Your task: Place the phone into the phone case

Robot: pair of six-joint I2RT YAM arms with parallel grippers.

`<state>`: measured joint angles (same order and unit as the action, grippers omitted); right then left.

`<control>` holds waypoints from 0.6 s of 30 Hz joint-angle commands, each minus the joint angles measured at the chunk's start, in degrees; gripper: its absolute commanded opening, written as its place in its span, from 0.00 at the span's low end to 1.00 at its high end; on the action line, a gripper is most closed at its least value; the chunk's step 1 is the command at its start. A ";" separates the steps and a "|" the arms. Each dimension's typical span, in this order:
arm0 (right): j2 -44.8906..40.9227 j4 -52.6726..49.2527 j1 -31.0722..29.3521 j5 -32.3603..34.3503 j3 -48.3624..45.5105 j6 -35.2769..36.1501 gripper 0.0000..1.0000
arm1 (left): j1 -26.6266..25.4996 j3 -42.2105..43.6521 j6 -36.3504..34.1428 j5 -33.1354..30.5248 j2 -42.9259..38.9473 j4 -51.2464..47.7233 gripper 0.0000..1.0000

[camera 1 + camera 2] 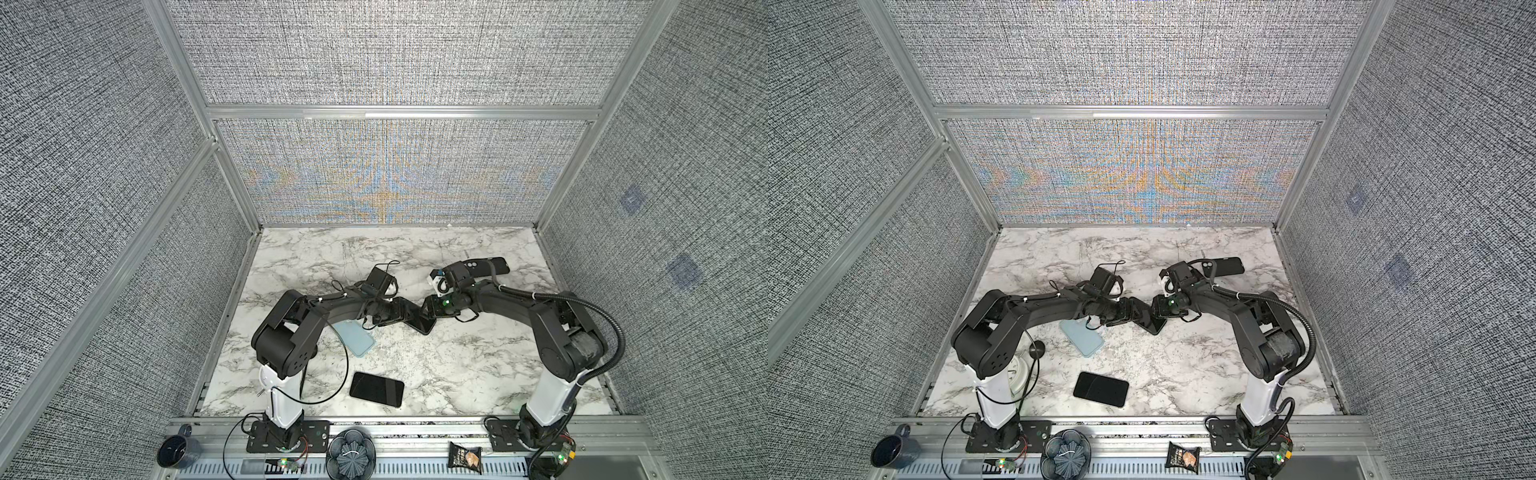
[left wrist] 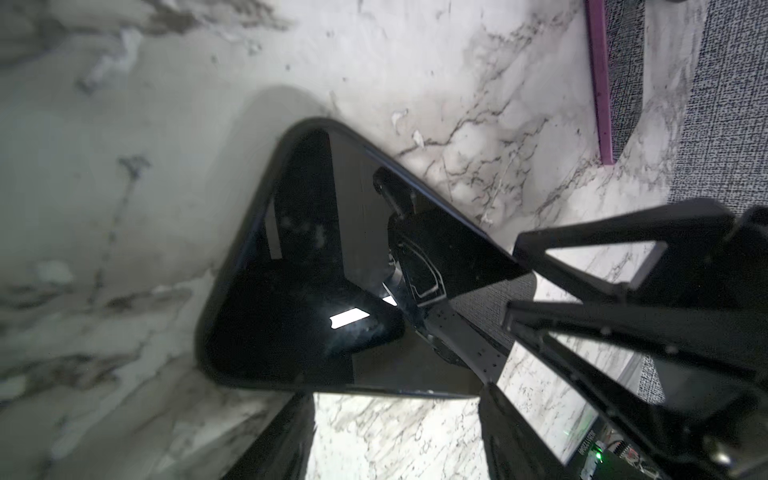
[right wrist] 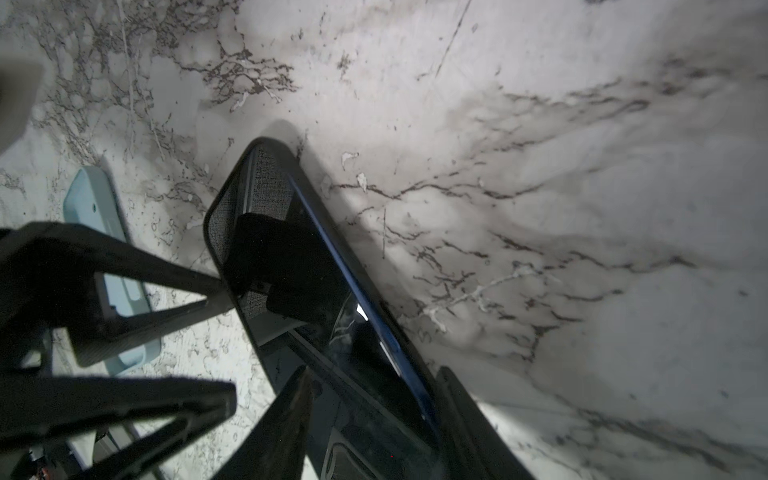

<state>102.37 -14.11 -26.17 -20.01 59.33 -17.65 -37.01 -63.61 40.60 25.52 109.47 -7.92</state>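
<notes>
black phone (image 3: 299,257) tilted on marble table (image 1: 457,365), clamped between right fingers (image 3: 469,415), parted left fingers (image 3: 166,274) touching its long edge

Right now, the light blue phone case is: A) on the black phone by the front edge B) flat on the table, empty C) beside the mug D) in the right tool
B: the light blue phone case lies flat on the marble table, hollow side up with no phone in it, partly under the left arm.
</notes>
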 commanded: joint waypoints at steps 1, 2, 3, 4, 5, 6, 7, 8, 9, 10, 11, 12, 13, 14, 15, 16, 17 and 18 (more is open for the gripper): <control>-1.35 -1.26 0.03 -0.73 -1.33 0.33 0.48 | 0.28 -2.04 -2.12 0.11 1.03 -1.62 0.64; -1.77 -1.43 0.05 -0.79 -1.70 0.31 0.48 | 0.36 -2.72 -2.34 0.27 1.38 -1.89 0.64; -2.41 -1.54 0.00 -0.78 -1.91 0.11 0.47 | 0.44 -3.52 -2.74 0.46 1.88 -2.40 0.64; -2.99 -1.46 -0.02 -0.91 -3.70 -0.14 0.46 | 0.54 -4.42 -3.08 0.60 2.29 -2.92 0.64; -3.50 -1.36 -0.09 -1.08 -4.49 -0.33 0.46 | 0.61 -5.10 -3.36 0.69 2.64 -3.29 0.63; -4.06 -1.36 -0.10 -1.24 -5.11 -0.63 0.45 | 0.63 -5.90 -3.58 0.81 2.99 -3.66 0.63; -4.63 -1.36 -0.03 -1.39 -5.73 -0.87 0.44 | 0.64 -6.60 -3.90 0.95 3.46 -3.98 0.63; -5.07 -1.23 -0.06 -1.52 -6.23 -1.11 0.44 | 0.68 -7.14 -4.12 1.03 3.75 -4.18 0.63; -5.57 -1.09 -0.10 -1.65 -6.80 -1.39 0.43 | 0.75 -7.75 -4.20 1.18 4.04 -4.35 0.63; -6.03 -0.92 -0.16 -1.89 -7.40 -1.72 0.42 | 0.87 -8.28 -4.34 1.42 4.00 -4.46 0.63; -6.38 -0.77 -0.15 -2.17 -7.82 -2.04 0.41 | 0.90 -8.68 -4.39 1.55 4.02 -4.48 0.62; -6.67 -0.61 -0.20 -2.39 -8.28 -2.22 0.40 | 0.97 -9.10 -4.52 1.72 5.67 -4.55 0.62; -6.99 -0.50 -0.41 -2.57 -8.61 -2.51 0.39 | 1.02 -9.54 -4.55 1.94 5.89 -4.59 0.62; -7.34 -0.34 -0.59 -2.79 -9.00 -2.93 0.38 | 1.16 -9.80 -4.57 2.12 6.09 -4.72 0.62; -7.68 -0.13 -0.88 -3.04 -9.34 -3.32 0.37 | 1.10 -10.07 -4.65 2.17 6.22 -4.83 0.62; -7.96 0.11 -1.23 -3.27 -9.62 -3.80 0.37 | 1.24 -10.21 -4.74 2.25 6.07 -5.15 0.62; -8.28 0.26 -1.59 -3.41 -9.83 -4.15 0.36 | 1.23 -10.30 -4.77 2.40 5.91 -5.55 0.62; -8.39 0.39 -1.91 -3.57 -10.07 -4.47 0.36 | 1.24 -10.30 -4.98 2.52 5.54 -5.91 0.62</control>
<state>94.50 -14.55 -27.44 -21.93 49.60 -20.75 -35.90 -73.54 36.82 27.11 115.52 -12.95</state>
